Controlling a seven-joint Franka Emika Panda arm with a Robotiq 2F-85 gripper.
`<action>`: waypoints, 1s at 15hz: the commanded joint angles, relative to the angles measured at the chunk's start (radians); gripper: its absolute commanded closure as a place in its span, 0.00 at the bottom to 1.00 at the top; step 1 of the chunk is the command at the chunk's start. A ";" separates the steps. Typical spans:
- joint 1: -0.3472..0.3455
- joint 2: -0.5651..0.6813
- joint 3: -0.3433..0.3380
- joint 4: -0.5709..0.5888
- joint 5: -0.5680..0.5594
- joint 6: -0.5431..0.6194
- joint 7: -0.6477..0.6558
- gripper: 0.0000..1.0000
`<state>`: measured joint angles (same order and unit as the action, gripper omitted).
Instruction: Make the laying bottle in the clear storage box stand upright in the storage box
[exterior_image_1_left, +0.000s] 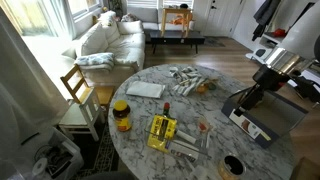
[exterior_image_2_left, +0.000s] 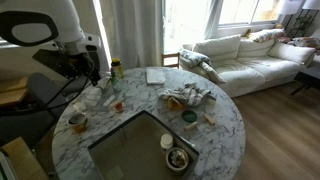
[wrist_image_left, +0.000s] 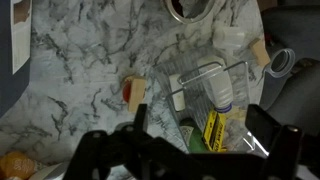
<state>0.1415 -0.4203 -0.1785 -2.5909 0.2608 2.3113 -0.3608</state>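
**Open gripper over the marble, bottle flat in its box**

The gripper (wrist_image_left: 200, 128) hangs with its jaws spread wide and nothing between them, above a round, grey-veined marble table (exterior_image_1_left: 215, 108). In both exterior views the arm reaches in from the table's edge, wrist bent downward.

In the wrist view, the clear storage box (wrist_image_left: 180, 82) sits just beyond the fingers, with the laying bottle (wrist_image_left: 215, 85) on its side inside. A yellow packet (wrist_image_left: 212, 130) lies inside the box. A dark red-capped bottle (exterior_image_1_left: 167, 110) and an orange-lidded jar (exterior_image_1_left: 121, 113) stand further off. A white sofa (exterior_image_1_left: 110, 40) sits by bright windows.
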 joint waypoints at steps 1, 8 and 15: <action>-0.020 0.002 0.019 0.001 0.010 -0.004 -0.007 0.00; -0.020 0.002 0.019 0.001 0.010 -0.004 -0.007 0.00; 0.055 0.192 0.035 0.197 0.031 -0.012 -0.197 0.00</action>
<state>0.1722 -0.3601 -0.1541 -2.5113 0.2707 2.3127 -0.4574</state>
